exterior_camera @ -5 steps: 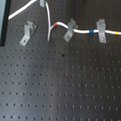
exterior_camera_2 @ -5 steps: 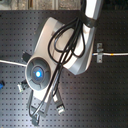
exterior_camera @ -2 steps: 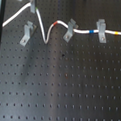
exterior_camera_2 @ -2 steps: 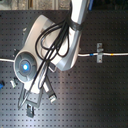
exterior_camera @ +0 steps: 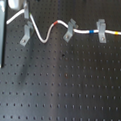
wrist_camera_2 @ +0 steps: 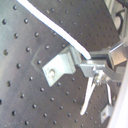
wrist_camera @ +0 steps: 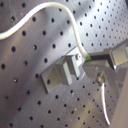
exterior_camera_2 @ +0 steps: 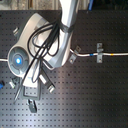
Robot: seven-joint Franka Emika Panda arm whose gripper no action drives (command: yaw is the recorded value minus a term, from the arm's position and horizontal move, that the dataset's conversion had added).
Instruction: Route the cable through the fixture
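Observation:
The white cable point(exterior_camera: 47, 35) runs from the first exterior view's right through the right clip point(exterior_camera: 101, 31) and the middle clip point(exterior_camera: 71, 30). It then waves down and up to the leaning left clip, the fixture point(exterior_camera: 25, 34). Its red band point(exterior_camera: 58, 22), blue band point(exterior_camera: 92, 32) and yellow band point(exterior_camera: 116, 33) show. My gripper point(exterior_camera: 24, 7) hangs just above the fixture. In both wrist views the fingers point(wrist_camera: 107, 57) pinch the cable point(wrist_camera: 75, 25) right beside the fixture point(wrist_camera: 64, 74), and the same shows in the second wrist view point(wrist_camera_2: 95, 67). The cable runs on past the fingers, out of view.
The black perforated board point(exterior_camera: 65, 86) fills the scene. A grey upright bar point(exterior_camera: 1, 34) stands at the first exterior view's left edge. In the second exterior view the arm point(exterior_camera_2: 55, 45) and its looped black hoses hide the fixture. Small parts point(exterior_camera_2: 10, 84) fixed to the hand stick out around it.
The gripper has carried a middle stretch of the cable toward the first exterior view's left and down to the left clip. The arm has swung toward the second exterior view's left.

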